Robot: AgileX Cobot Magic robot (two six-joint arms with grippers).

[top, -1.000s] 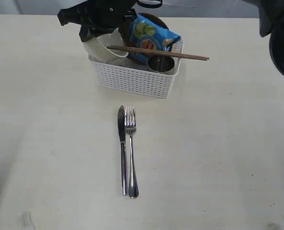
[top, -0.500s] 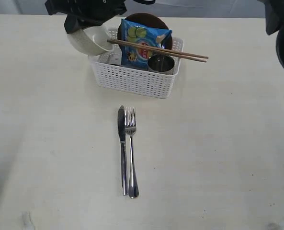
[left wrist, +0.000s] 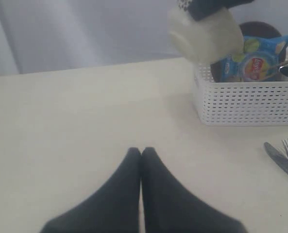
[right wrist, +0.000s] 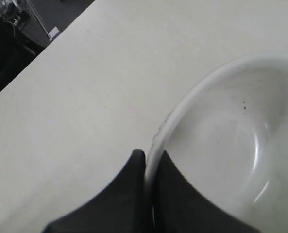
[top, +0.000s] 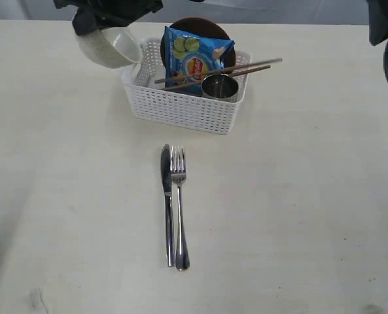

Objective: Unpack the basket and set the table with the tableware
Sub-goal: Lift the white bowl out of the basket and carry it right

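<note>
Exterior view, with both wrist views. A pale cream table (top: 298,196) with a few small specks fills nearly the whole frame. Its far edge runs along the top, against a grey-white backdrop (left wrist: 85,34). In the right wrist view the tabletop ends at a diagonal edge with dark, cluttered floor space beyond it.

The white lattice basket (top: 187,108) stands at upper centre, set in from the far edge. Inside it, a blue chip bag (top: 195,55) stands upright in front of a brown plate (top: 197,25). A steel cup (top: 220,86) sits in the right-hand corner. Wooden chopsticks (top: 220,70) lie slanted across the top, their tips overhanging the right rim.

The cream bowl (top: 105,47) hangs tilted in the air at upper left, just outside the basket's left end and clear of the tabletop. The right gripper (right wrist: 151,158), reaching across to that side, has its two fingers pinched on the bowl's rim, one inside and one outside. The left gripper (left wrist: 141,153) has its fingers pressed together on nothing, above bare table to the left of the basket.

The knife (top: 167,203) and fork (top: 179,209) lie side by side, touching, at lower centre, handles toward the bottom edge and well apart from the basket.

Open tabletop extends across the whole left third, the right half and the bottom strip of the frame.
</note>
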